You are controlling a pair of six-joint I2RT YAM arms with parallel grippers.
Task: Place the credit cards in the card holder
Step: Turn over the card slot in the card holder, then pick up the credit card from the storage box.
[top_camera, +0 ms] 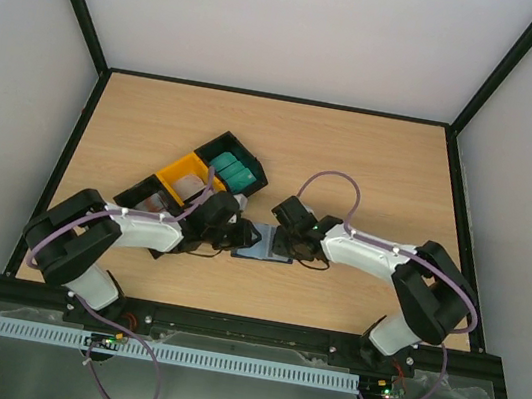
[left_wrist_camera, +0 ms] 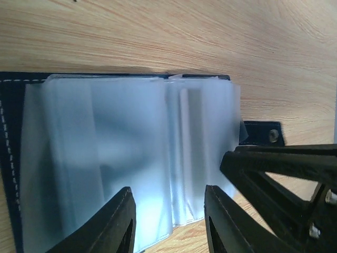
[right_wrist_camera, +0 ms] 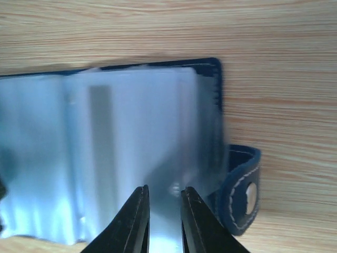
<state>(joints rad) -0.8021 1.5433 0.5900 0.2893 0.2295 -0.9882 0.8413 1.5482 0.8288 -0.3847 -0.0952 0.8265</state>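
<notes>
Right now holder [top_camera: 264,243] lies open on table [top_camera: 374,156] between both arms, long axis left-right, clear sleeves [left_wrist_camera: 105,158] up. Left fingers [left_wrist_camera: 118,221] stand apart over the sleeves, gripping nothing. Right fingers [right_wrist_camera: 138,216] almost together over the right-hand sleeves, can't tell if one is nipped. Cards [top_camera: 233,168] sit in tray [top_camera: 178,167] beyond, nearer left arm, so probably its fetch

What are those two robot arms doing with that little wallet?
The open card holder lies in the middle of the table. The left gripper, jaws apart, and the right gripper, jaws nearly together, are both at its clear plastic sleeves. The credit cards lie in the tray; neither gripper shows a card.
</notes>
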